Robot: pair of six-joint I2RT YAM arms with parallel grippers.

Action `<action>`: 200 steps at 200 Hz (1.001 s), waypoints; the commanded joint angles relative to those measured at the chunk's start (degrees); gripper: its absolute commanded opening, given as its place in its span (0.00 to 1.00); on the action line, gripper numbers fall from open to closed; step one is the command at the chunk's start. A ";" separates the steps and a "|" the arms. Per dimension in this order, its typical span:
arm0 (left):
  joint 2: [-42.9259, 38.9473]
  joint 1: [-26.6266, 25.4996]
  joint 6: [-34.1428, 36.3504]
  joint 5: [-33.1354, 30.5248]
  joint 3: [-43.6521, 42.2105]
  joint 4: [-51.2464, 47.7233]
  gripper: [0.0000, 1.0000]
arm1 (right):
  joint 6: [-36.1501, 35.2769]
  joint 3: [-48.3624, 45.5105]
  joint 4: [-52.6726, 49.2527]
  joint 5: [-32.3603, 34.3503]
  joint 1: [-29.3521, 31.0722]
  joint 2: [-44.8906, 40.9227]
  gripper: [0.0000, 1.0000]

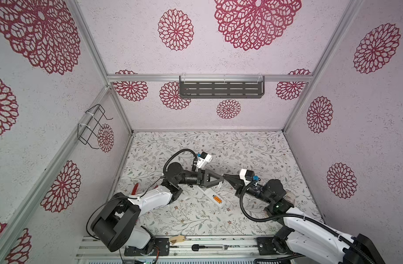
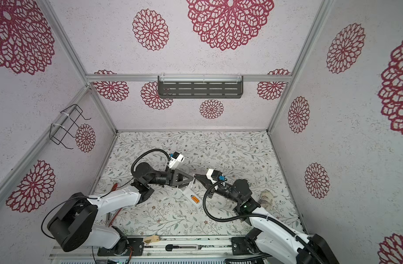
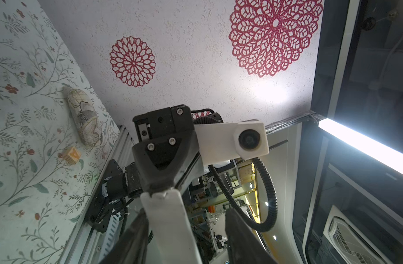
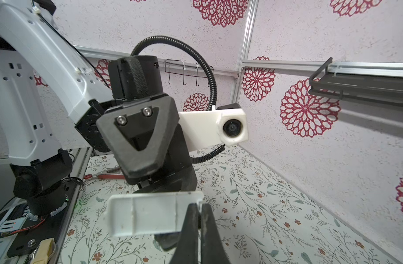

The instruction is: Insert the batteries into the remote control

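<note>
In both top views two arms reach inward, left gripper [image 1: 221, 181] and right gripper [image 1: 224, 175] meeting tip to tip. One remote [image 1: 211, 196] lies on the mat [image 1: 253, 148] just beside them. Its batteries [image 1: 217, 200] show orange in the open bay, too small to count.

From the left wrist, the left fingers [image 3: 136, 240] stand spread around one white cover [image 3: 171, 228].

From the right wrist, the right gripper [image 4: 199, 206] pinches that cover's [image 4: 150, 214] edge.

My two white-and-black arms reach inward, forearms low and nearly level, tips almost meeting mid-scene. My left tool [image 1: 221, 181] has its jaws parted, while my right tool [image 4: 199, 213] is pinched tight on a thin white plastic panel [image 4: 145, 214].
</note>
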 commanded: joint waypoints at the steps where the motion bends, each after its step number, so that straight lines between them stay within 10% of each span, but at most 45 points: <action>1: 0.50 -0.69 -3.62 1.09 -0.76 6.68 0.51 | 0.44 0.82 4.73 -0.50 0.33 0.04 0.00; 70: 0.89 -0.61 -4.12 1.53 -0.63 7.44 0.29 | 1.46 0.15 6.94 -2.00 0.33 0.40 0.03; 130: 1.68 3.25 1.72 0.74 -0.53 -1.25 0.20 | 1.75 -2.00 1.70 6.57 0.24 -4.34 0.53; 163: 3.79 5.87 13.09 -0.66 4.43 -20.16 0.19 | 4.97 -2.43 -9.35 20.73 0.07 -9.16 0.81; 200: 11.67 5.90 28.53 -7.98 17.06 -49.18 0.21 | 11.11 4.23 -32.51 36.83 -0.88 -9.45 0.86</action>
